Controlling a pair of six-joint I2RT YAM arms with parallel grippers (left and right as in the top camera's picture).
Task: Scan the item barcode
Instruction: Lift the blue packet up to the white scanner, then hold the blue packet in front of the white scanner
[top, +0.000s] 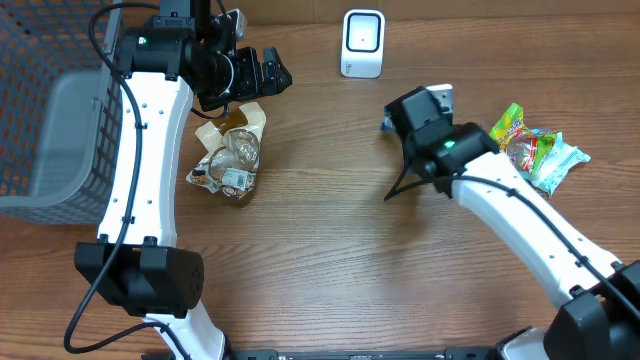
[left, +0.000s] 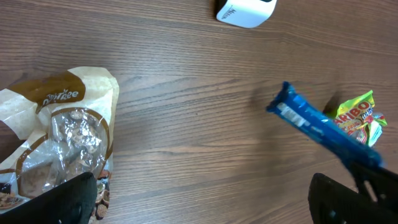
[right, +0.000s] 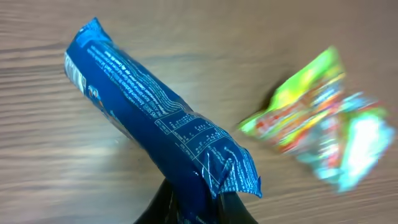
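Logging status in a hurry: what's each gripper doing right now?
Left gripper: open, empty.
Right gripper: shut on the blue packet.

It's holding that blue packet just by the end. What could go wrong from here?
1. The right gripper pinches the blue packet only at one crimped end, with most of it sticking out, so it might slip or swing.
2. I can't spot the barcode, so it may end up facing away from the scanner and not read.
3. The candy bag lies close by and could get knocked.
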